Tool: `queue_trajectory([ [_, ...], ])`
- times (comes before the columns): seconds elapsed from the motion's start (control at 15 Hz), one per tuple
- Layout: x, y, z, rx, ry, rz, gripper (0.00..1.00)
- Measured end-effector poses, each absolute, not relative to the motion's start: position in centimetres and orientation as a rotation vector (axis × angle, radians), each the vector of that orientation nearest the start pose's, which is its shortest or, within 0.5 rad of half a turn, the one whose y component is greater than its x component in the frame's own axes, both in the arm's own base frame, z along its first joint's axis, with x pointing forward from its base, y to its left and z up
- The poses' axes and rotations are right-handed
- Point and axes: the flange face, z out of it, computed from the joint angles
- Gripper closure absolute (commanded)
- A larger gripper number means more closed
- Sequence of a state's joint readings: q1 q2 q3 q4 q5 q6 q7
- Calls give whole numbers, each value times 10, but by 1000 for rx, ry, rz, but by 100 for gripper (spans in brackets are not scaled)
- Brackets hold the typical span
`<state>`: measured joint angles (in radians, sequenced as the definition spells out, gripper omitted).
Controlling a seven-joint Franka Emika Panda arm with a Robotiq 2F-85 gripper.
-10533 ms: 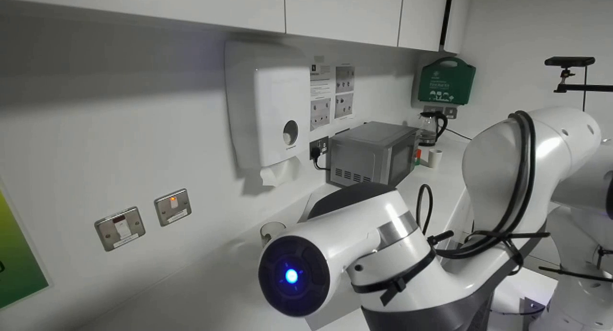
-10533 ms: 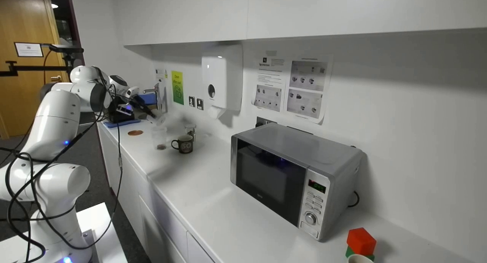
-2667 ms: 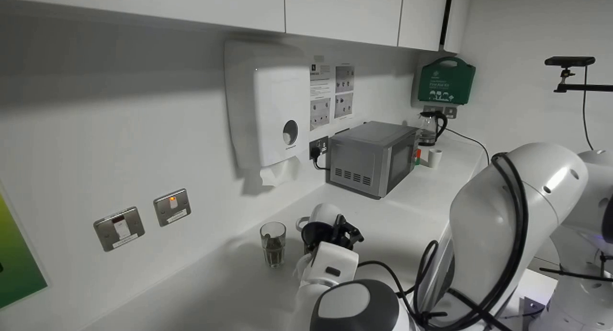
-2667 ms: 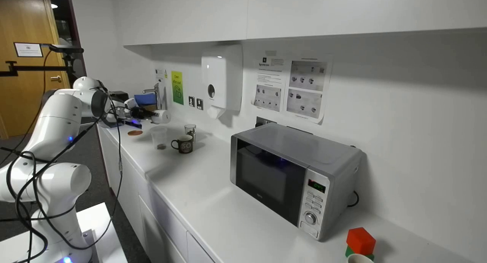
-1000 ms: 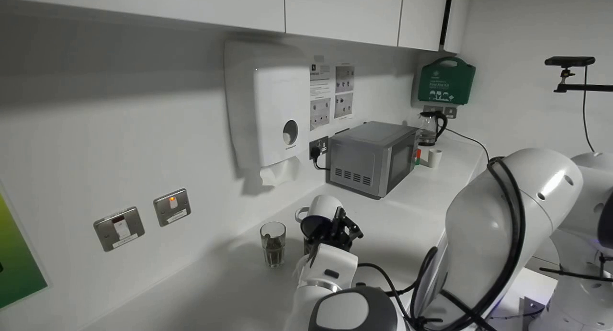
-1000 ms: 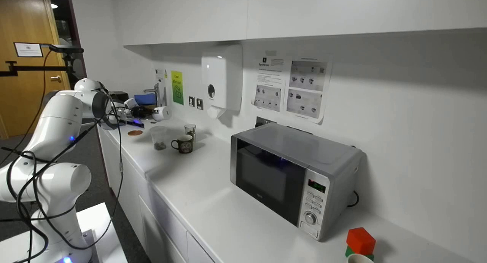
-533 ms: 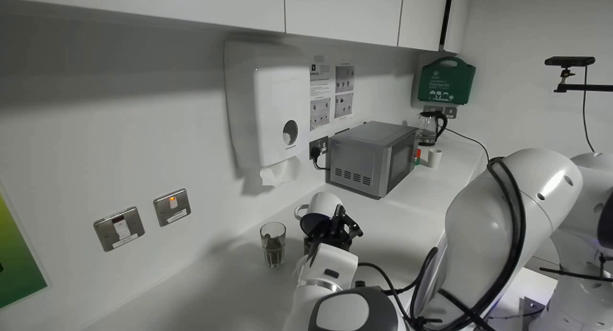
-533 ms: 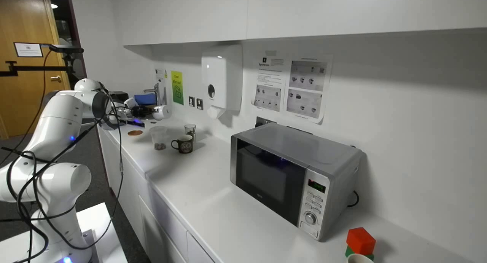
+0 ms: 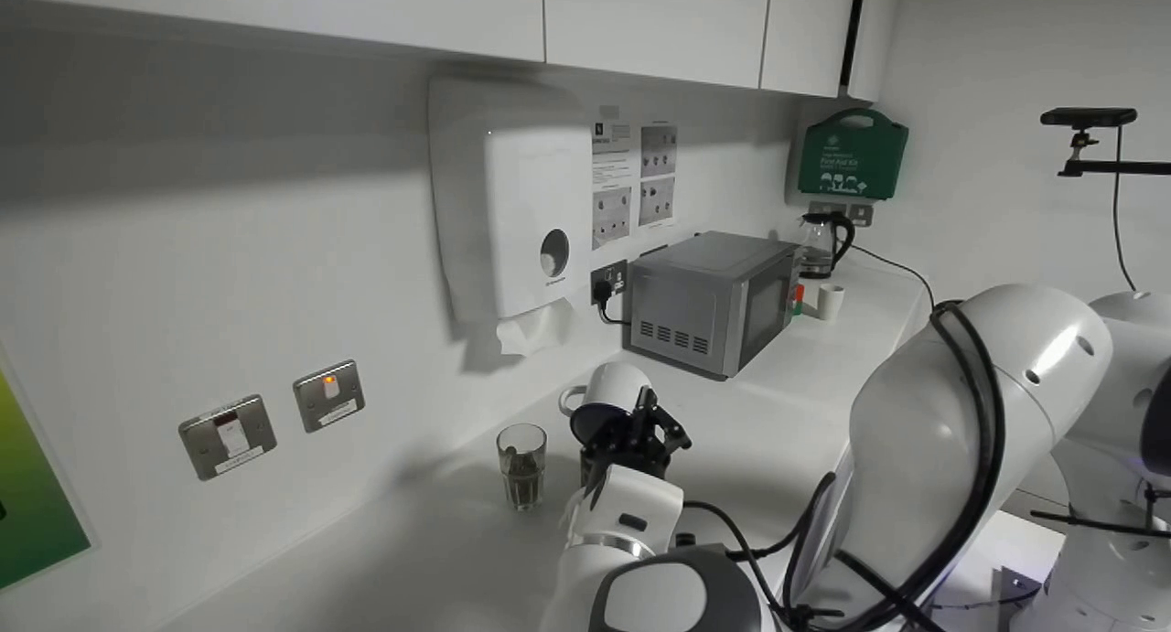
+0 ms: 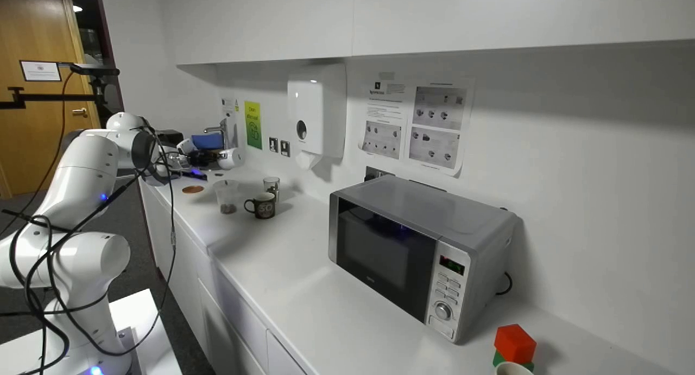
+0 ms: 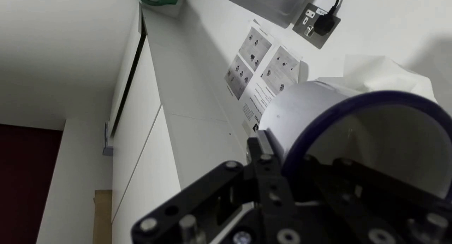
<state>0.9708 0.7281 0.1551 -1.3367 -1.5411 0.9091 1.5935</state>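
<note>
While my gripper (image 11: pixel 283 155) is clamping a tilted white mug (image 11: pixel 298 104) by its rim, a glass (image 9: pixel 522 467) is standing lower than the mug.

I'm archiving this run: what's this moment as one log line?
Gripper: closed on white mug at rim | mug: tilted, above counter | dark mug, glass: upright on counter

The wrist view's right edge cuts off the white ceramic mug with a dark blue rim (image 11: pixel 296 113); the bottom edge crops the blurred black metal gripper (image 11: pixel 284 155), which hides part of the mug's mouth. In an exterior view, the contents (image 10: pixel 228 208) of the clear plastic tub (image 10: pixel 226 188) and the print (image 10: pixel 383 105) near 3 grey rectangular photos (image 10: pixel 381 138) are too small to make out.
</note>
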Motion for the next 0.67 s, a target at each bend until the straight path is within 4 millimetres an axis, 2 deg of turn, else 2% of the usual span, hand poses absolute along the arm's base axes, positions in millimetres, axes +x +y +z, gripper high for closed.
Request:
queue_trajectory([
  [0.67,432,509,391,1434,-460,1331,98],
])
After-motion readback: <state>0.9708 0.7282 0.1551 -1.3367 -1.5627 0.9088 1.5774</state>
